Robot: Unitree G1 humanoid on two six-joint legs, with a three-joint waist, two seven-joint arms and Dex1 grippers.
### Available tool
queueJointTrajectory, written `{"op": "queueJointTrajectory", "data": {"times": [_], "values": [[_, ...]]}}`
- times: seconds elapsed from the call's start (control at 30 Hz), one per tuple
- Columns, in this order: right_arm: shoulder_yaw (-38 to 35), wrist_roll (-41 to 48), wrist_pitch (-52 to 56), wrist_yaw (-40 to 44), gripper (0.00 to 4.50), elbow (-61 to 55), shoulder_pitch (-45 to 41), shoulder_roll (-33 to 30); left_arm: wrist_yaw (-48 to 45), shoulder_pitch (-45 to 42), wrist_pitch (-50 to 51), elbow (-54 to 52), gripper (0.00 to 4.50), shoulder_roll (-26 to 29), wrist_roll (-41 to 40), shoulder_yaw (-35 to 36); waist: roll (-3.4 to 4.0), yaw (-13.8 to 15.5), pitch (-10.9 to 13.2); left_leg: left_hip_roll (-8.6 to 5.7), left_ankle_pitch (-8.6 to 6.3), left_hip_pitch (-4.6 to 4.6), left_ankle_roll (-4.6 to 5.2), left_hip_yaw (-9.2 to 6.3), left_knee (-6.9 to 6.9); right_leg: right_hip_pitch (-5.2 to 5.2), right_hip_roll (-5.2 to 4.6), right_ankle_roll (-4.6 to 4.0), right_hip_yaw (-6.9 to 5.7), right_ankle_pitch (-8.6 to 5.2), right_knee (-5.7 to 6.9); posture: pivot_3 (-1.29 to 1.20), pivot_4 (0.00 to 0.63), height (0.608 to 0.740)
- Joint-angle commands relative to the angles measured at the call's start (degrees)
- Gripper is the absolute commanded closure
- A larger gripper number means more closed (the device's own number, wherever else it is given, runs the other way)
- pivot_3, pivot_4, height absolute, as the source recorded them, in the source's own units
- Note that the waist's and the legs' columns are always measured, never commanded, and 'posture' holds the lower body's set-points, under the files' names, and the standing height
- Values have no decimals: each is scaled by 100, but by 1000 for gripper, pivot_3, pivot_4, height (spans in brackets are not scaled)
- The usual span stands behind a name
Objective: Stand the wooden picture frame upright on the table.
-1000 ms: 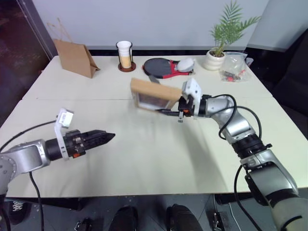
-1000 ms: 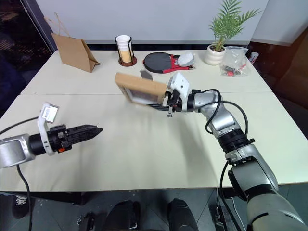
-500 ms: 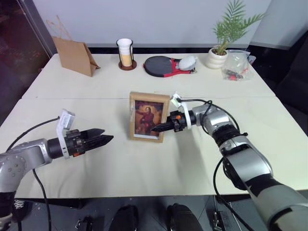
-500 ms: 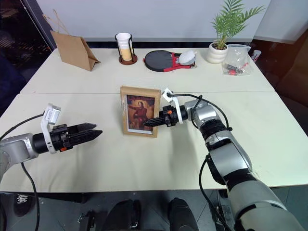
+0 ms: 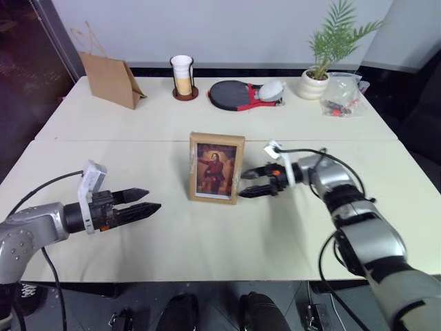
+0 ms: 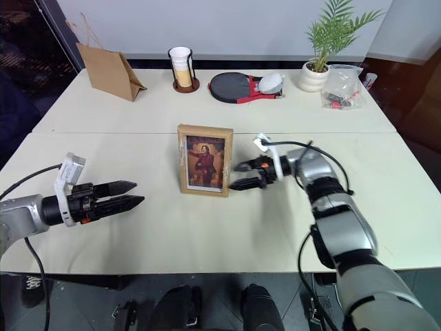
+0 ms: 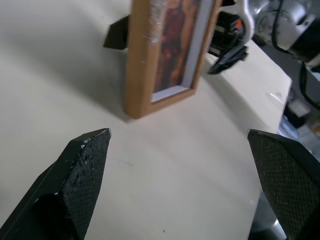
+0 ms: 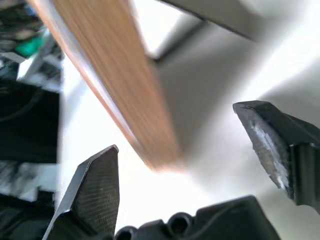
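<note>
A: Where does the job stand?

B: The wooden picture frame is upright on the bench, near the middle, just on the near side of the seam, with the portrait facing the robot. The right end effector sits just beside the frame's right edge with its fingers spread wide and nothing between them. I judge this to be the release step.

A: And the left arm?

B: The left end effector hovers well apart from the frame, off to its left, fingers also spread and empty.

A: So what does the next move call for?

B: Drawing the right arm straight away from the frame without brushing its edge. A light frame on a fold-out stand would likely tip from a small knock.

A: Do the wrist views add anything?

B: Yes. The left wrist view shows the frame's side edge and a dark piece jutting out behind it, probably the stand, though the angle is poor. It also shows the bottom edge resting flat on the bench. The head views show only the front, so the prop stays hidden there.

A: And the right wrist view?

B: The frame's wooden edge passes close in front of the open fingers, blurred, with bench visible in the gap. That suggests no contact.
</note>
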Motion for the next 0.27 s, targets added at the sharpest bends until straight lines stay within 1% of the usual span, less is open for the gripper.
{"op": "queueJointTrajectory", "data": {"times": [0.03, 0.1, 0.2, 0.27], "values": [[-874, 713, 1161, -462, 59, -3069, 1143, -805, -169, 126, -271, -273, 0, 181, 321, 184, 4, -12, -1, 1, 0, -21, 0, -3, 0, -18, -1, 1, -1, 0, 2, 0, 150, 740], [-1145, 933, 1664, -787, 59, -4327, 1717, -1107, -249, 229, -286, -339, 0, 245, 419, 187, 17, -72, 2, 4, 1, -27, -1, -2, -3, -32, 0, 1, 0, 0, 5, 0, 150, 740], [-1531, 1214, 2350, -1323, 59, -6114, 2550, -1537, -351, 404, -483, -457, 0, 318, 676, 231, 21, -159, 0, 12, 1, -10, -1, 1, -7, -29, 13, 0, 6, 0, 15, 0, 150, 740], [-1684, 1414, 2625, -1542, 59, -6706, 2797, -1662, -347, 407, -551, -468, 0, 326, 769, 278, 21, -176, 0, 13, 1, 20, -1, -1, -8, 0, 16, -17, 6, -9, 16, 0, 150, 740]]}}
